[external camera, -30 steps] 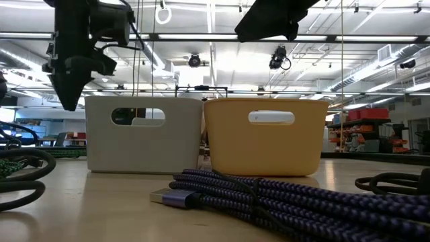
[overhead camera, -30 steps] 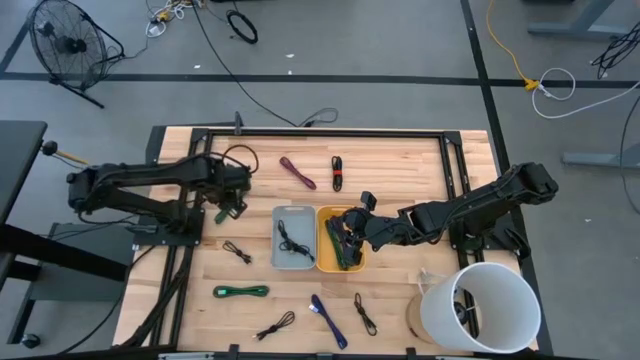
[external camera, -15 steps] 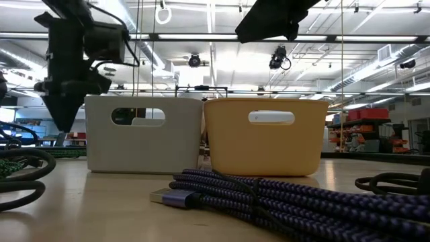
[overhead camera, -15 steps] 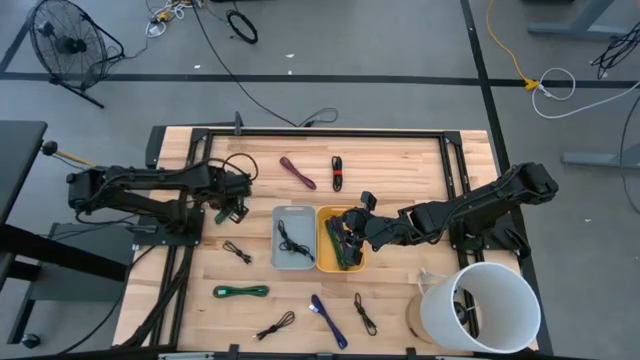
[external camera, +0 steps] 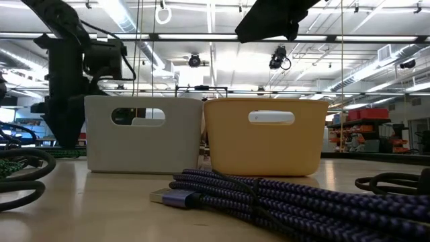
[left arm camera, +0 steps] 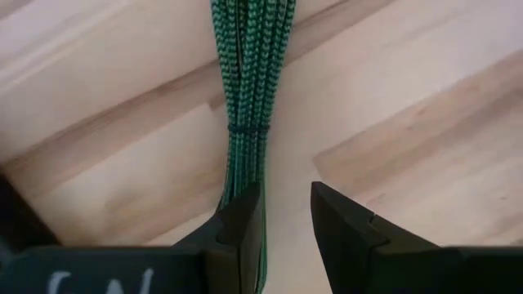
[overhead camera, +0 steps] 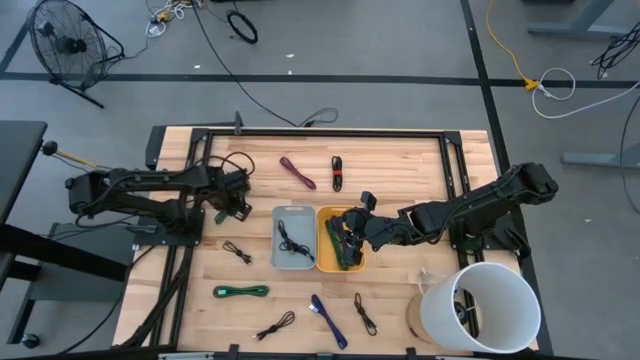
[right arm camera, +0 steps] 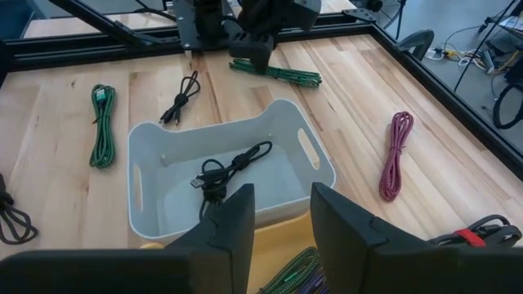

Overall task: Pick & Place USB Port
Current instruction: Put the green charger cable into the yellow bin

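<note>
A bundled green braided cable (left arm camera: 249,82) lies flat on the wooden table at the left. My left gripper (left arm camera: 286,196) points straight down over it, open. One fingertip (left arm camera: 243,214) stands on the line of the cable's end, and the gap between the fingers shows bare wood. The right wrist view shows this gripper (right arm camera: 252,53) from afar, above the green cable (right arm camera: 282,75). My right gripper (right arm camera: 282,200) hovers open over the yellow bin (overhead camera: 322,212) with nothing between its fingers. My left gripper comes at the green cable's end (left arm camera: 245,175) from above, fingers pointing down. One finger covers that end. Whether it touches the cable, I cannot tell. The cable lies on the table.
A grey bin (overhead camera: 277,212) with a black cable (right arm camera: 229,167) stands beside the yellow bin. Loose cables lie around: maroon (overhead camera: 297,172), black with a red tie (overhead camera: 337,172), green (overhead camera: 241,291), blue (overhead camera: 328,320), several black ones. A white bucket (overhead camera: 480,305) stands near right.
My left gripper has sunk straight down toward the table and the green cable, ending close above the wood. Its fingers keep the same gap. The cable has not moved.
</note>
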Available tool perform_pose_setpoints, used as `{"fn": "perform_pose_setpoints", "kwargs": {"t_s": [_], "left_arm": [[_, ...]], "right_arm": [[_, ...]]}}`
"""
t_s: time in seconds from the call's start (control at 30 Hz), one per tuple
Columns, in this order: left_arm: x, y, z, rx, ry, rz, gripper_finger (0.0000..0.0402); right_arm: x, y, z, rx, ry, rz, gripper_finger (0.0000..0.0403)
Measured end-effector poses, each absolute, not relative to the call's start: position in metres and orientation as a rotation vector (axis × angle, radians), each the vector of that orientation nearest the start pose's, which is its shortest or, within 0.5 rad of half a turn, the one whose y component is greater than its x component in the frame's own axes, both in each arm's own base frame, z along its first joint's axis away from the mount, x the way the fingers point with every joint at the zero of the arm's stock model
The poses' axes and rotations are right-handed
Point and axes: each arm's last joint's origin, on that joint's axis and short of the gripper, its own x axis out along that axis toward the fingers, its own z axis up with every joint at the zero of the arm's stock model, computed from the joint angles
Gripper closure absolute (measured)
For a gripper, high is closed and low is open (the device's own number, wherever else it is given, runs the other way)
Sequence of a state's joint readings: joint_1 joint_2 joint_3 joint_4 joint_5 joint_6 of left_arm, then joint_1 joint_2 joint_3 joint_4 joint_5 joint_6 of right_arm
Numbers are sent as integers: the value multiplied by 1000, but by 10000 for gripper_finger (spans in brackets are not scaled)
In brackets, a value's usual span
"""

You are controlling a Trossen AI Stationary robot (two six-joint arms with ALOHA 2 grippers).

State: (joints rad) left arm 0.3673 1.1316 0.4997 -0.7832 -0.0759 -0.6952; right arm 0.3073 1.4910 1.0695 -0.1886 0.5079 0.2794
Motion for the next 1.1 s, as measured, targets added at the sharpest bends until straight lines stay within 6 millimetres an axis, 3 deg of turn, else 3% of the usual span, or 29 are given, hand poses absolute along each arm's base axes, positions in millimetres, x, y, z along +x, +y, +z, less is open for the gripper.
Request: {"fn": "perform_pose_setpoints", "kwargs": {"t_s": [0.37, 0.57, 0.7, 1.1], "left_arm": [[139, 60, 136, -741, 1227, 838, 289], [157, 64, 162, -748, 1171, 700, 289], [164, 69, 179, -696, 1136, 727, 289], [150, 72, 177, -703, 1240, 855, 289]], "right_arm": [[312, 84, 268, 29, 527, -270, 279], [313, 84, 268, 30, 525, -270, 279], [313, 84, 268, 31, 525, -270, 279], [313, 84, 268, 29, 526, -270, 279]]}}
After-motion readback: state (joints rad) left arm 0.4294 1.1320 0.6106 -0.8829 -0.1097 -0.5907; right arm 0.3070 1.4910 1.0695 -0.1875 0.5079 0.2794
